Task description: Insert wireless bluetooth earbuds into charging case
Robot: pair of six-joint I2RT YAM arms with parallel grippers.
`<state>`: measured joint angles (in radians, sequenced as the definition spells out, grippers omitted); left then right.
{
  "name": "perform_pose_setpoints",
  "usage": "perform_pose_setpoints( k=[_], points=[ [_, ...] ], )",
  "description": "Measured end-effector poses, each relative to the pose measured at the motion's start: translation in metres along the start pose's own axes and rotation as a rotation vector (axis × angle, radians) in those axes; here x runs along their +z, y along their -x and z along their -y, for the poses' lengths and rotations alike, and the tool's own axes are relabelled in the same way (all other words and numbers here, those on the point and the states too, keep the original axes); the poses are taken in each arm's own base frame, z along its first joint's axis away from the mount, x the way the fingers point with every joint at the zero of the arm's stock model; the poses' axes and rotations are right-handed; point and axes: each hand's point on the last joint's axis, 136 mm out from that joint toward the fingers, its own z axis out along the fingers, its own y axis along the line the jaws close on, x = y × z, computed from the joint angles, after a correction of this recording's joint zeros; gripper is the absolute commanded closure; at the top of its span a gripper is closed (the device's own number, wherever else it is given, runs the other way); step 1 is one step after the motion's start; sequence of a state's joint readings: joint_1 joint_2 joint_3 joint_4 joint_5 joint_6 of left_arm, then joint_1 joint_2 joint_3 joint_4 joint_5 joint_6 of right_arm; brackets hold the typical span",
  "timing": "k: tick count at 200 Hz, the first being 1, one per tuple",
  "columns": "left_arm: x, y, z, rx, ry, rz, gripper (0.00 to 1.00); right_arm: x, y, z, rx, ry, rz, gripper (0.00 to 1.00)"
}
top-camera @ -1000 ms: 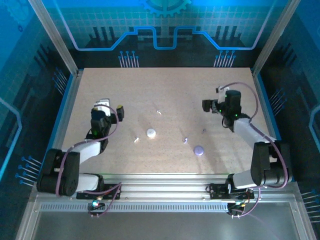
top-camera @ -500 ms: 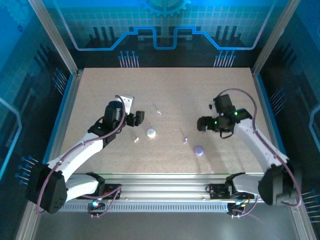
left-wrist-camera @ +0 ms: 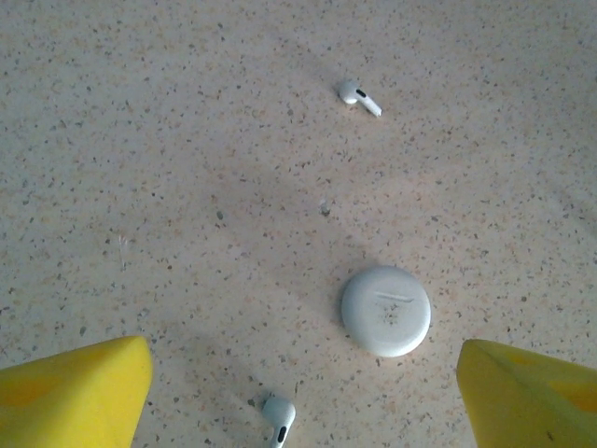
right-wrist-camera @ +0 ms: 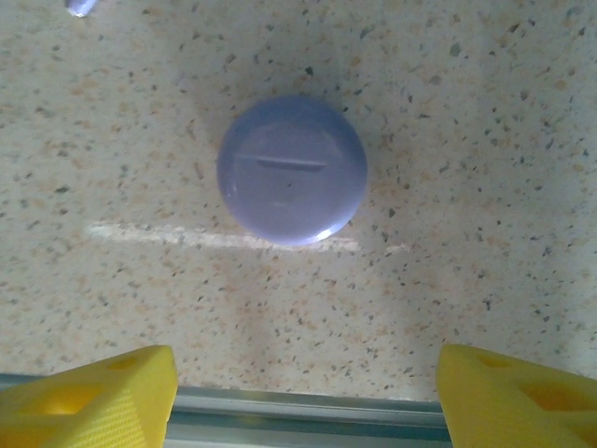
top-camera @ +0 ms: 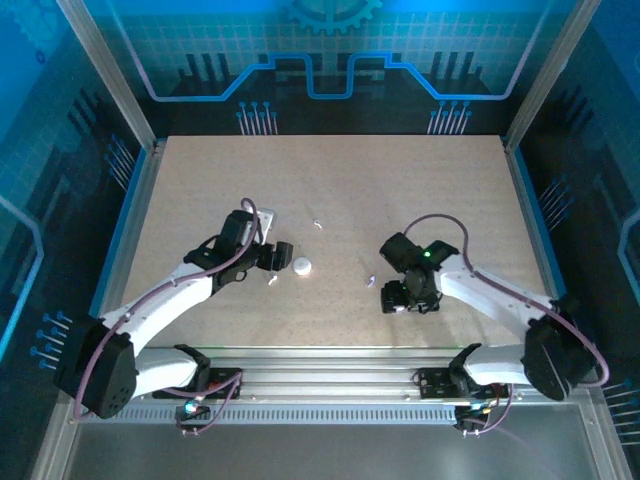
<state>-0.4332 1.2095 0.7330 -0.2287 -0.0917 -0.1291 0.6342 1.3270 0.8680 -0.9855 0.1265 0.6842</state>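
Both arrived wide open, empty: left pincer point(left-wrist-camera: 298, 397) over charging case point(left-wrist-camera: 385, 311), right pincer point(right-wrist-camera: 303, 392) over purple puck point(right-wrist-camera: 291, 170); I judge pickup imminent.

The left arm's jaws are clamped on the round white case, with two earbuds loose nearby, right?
No: the left wrist view shows the left arm's jaws wide open, the charging case lying free beyond their tips. Two earbuds do lie loose nearby.
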Motion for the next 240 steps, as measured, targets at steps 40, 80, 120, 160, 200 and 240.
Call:
perform_pose_setpoints(
  k=[40, 80, 120, 160, 200, 240],
  points=[
    [0.002, -0.003, -0.001, -0.001, 0.004, -0.018, 0.12, 0.014, 0.021, -0.002, 0.048, 0.0, -0.042, 0.32],
    [0.008, 0.002, 0.0, 0.0, 0.008, -0.035, 0.12, 0.024, 0.036, -0.008, 0.049, -0.005, -0.078, 0.32],
    [0.014, -0.001, 0.0, 0.0, 0.013, -0.055, 0.12, 0.036, 0.036, -0.008, 0.053, -0.031, -0.119, 0.33],
    [0.02, -0.003, -0.002, -0.004, 0.024, -0.075, 0.12, 0.042, 0.035, -0.005, 0.059, -0.045, -0.142, 0.35],
    [0.02, -0.002, -0.002, -0.026, 0.026, -0.073, 0.12, 0.044, 0.04, -0.001, 0.088, -0.043, -0.134, 0.39],
    [0.02, -0.002, -0.002, -0.029, 0.027, -0.073, 0.12, 0.05, 0.043, -0.004, 0.103, -0.017, -0.134, 0.39]
  ],
)
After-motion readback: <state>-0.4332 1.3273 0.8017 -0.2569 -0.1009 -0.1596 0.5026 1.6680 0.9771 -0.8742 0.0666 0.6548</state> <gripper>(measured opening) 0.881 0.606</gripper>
